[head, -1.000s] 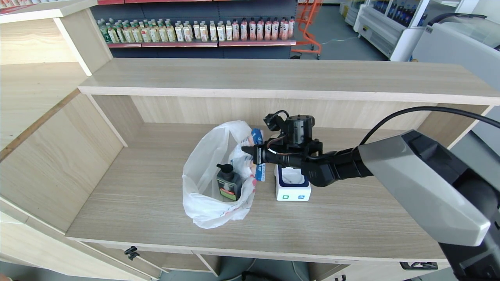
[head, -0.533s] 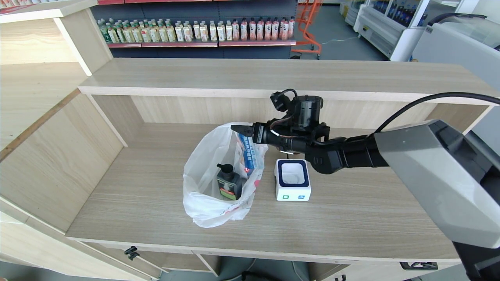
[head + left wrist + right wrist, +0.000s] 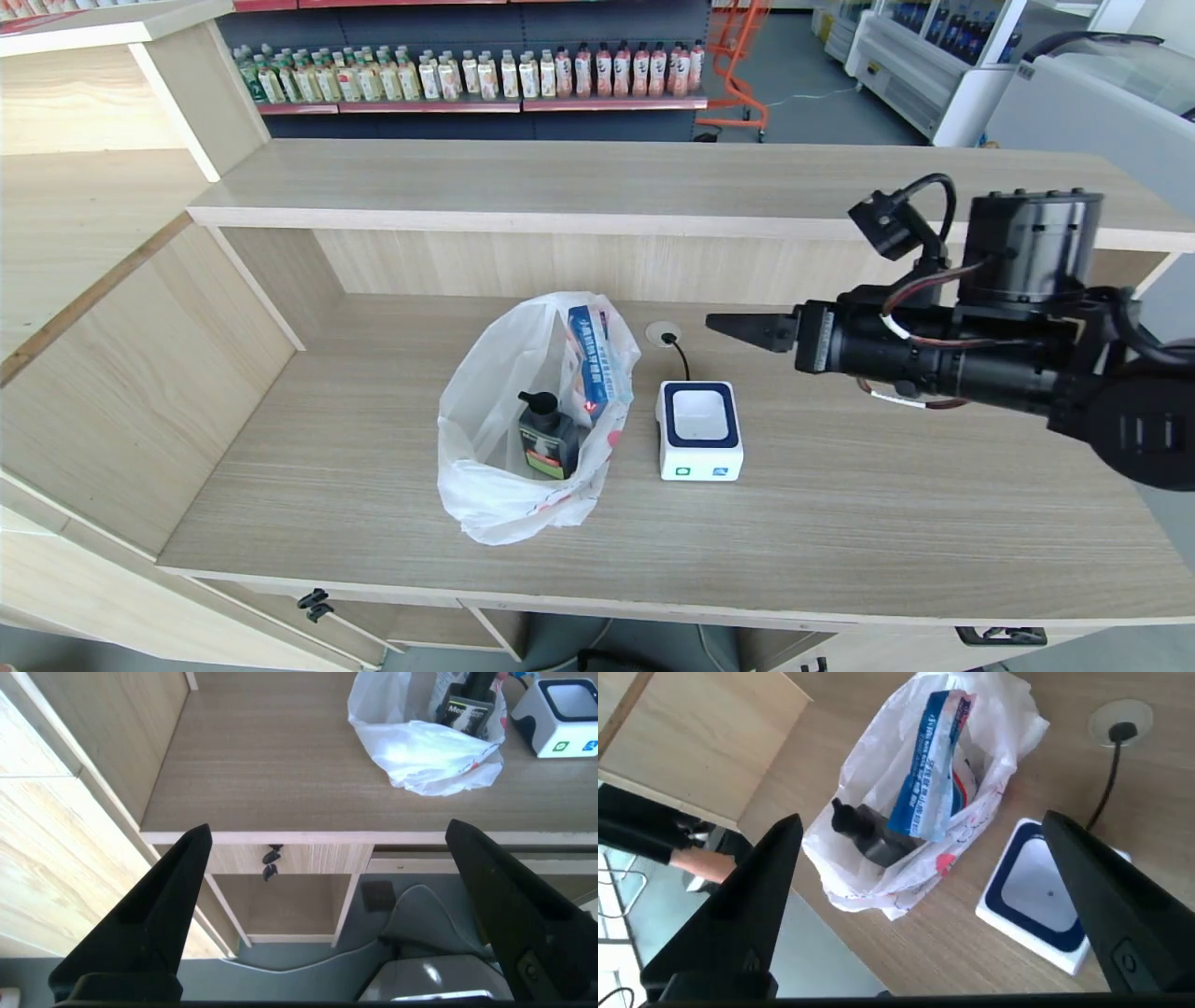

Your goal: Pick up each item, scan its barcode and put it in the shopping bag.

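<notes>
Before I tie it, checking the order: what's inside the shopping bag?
A dark pump bottle and a blue-and-white packet. Folds of the shopping bag hide anything beneath them.

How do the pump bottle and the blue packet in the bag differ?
The pump bottle is dark and squat and stands upright, low in the shopping bag. The blue packet is blue and white, flat and taller, and leans against the bag's side, reaching near its mouth. Both are inside the bag.
</notes>
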{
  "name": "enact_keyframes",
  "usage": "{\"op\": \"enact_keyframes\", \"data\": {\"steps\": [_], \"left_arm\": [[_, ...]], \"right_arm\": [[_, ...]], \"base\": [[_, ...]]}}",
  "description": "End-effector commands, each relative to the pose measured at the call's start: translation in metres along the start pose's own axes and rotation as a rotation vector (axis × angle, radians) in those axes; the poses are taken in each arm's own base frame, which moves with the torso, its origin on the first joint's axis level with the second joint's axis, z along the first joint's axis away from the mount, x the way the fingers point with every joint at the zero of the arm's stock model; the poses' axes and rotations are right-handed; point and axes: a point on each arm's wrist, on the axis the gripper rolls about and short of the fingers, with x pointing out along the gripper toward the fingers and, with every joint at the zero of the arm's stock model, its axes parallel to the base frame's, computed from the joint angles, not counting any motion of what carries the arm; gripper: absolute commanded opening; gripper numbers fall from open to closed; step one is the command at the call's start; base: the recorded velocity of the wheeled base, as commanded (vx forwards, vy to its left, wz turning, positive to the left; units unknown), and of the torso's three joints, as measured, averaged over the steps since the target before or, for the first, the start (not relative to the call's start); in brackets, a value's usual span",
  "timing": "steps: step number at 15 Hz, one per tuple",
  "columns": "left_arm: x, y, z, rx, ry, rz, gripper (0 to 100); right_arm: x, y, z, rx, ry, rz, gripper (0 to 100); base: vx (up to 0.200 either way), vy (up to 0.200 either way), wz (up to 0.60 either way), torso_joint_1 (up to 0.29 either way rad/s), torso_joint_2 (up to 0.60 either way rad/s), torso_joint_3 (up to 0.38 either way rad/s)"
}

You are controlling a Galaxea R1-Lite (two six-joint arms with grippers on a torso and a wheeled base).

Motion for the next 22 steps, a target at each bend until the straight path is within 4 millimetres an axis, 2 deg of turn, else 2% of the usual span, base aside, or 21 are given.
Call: {"op": "enact_keyframes", "data": {"steps": [1,2,4,6,7,9,10,15,16,22], "left_arm": [[0.0,0.0,0.0,0.0,0.002,0.0,100],[0.0,0.0,0.0,0.0,0.002,0.0,100],[0.0,0.0,0.0,0.0,0.002,0.0,100],[0.0,0.0,0.0,0.0,0.002,0.0,100],[0.0,0.0,0.0,0.0,0.002,0.0,100],[0.0,0.0,0.0,0.0,0.002,0.0,100],[0.0,0.0,0.0,0.0,0.002,0.0,100],[0.0,0.0,0.0,0.0,0.0,0.0,100],[0.0,0.0,0.0,0.0,0.002,0.0,100],[0.0,0.0,0.0,0.0,0.002,0.0,100]], "right_arm": [[-0.176,0.007,-0.057,-0.133,-0.122,-0.345,100],[-0.202,0.013,-0.083,-0.134,-0.118,-0.436,100],[-0.245,0.038,-0.141,-0.139,-0.11,-0.525,100],[-0.262,0.049,-0.177,-0.185,-0.156,-0.585,100],[-0.267,0.051,-0.205,-0.243,-0.189,-0.652,100],[-0.275,0.051,-0.217,-0.221,-0.217,-0.758,100],[-0.278,0.053,-0.221,-0.24,-0.261,-0.746,100],[-0.278,0.053,-0.221,-0.213,-0.275,-0.74,100],[-0.278,0.053,-0.221,-0.214,-0.273,-0.74,0],[-0.278,0.053,-0.221,-0.212,-0.276,-0.741,0]], "base": [[0.0,0.0,0.0,0.0,0.0,0.0],[0.0,0.0,0.0,0.0,0.0,0.0],[0.0,0.0,0.0,0.0,0.0,0.0],[0.0,0.0,0.0,0.0,0.0,0.0],[0.0,0.0,0.0,0.0,0.0,0.0],[0.0,0.0,0.0,0.0,0.0,0.0],[0.0,0.0,0.0,0.0,0.0,0.0],[0.0,0.0,0.0,0.0,0.0,0.0],[0.0,0.0,0.0,0.0,0.0,0.0],[0.0,0.0,0.0,0.0,0.0,0.0]]}}
